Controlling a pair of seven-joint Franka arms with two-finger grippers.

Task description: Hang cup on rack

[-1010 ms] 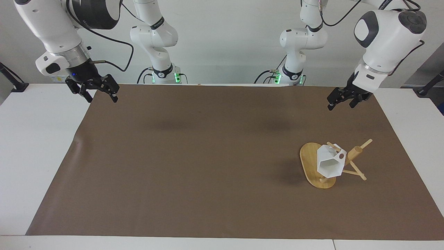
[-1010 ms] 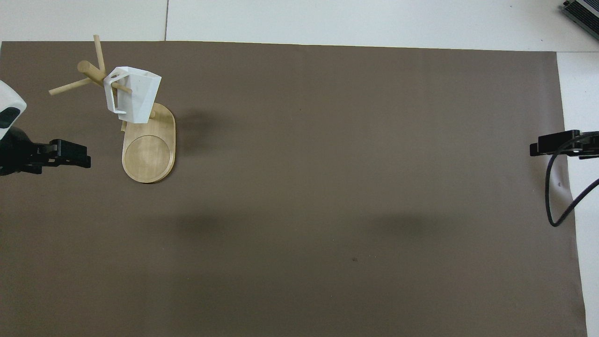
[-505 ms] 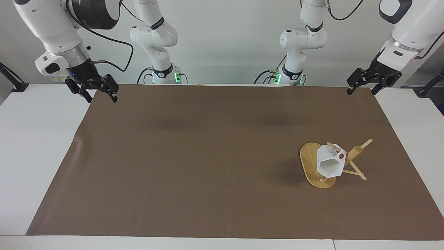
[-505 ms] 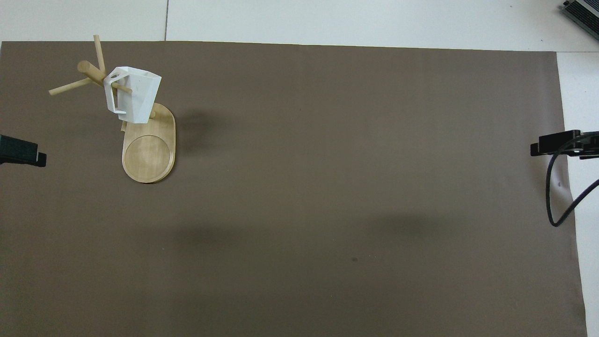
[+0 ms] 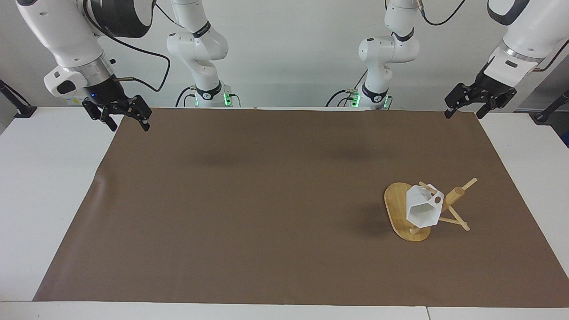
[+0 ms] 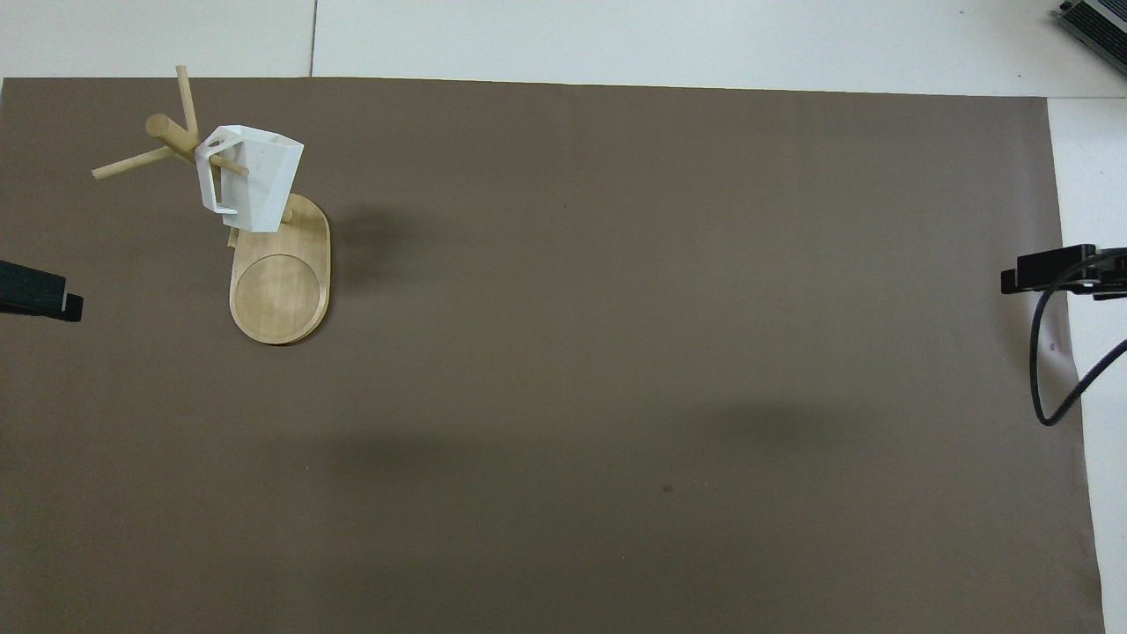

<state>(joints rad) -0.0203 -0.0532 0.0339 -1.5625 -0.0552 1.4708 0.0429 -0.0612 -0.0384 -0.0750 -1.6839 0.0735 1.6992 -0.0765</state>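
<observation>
The white faceted cup hangs by its handle on a peg of the bamboo rack, which stands toward the left arm's end of the table. My left gripper is raised over the edge of the brown mat at the left arm's end, open and empty, well apart from the rack. My right gripper hangs open and empty over the mat's edge at the right arm's end, where that arm waits.
A brown mat covers most of the white table. A black cable loops down beside the right gripper. A dark device corner shows at the table's farthest corner toward the right arm's end.
The left gripper has risen and drawn back from beside the rack to the mat's edge at its own end. The cup stays on the peg. The right arm barely moved.
</observation>
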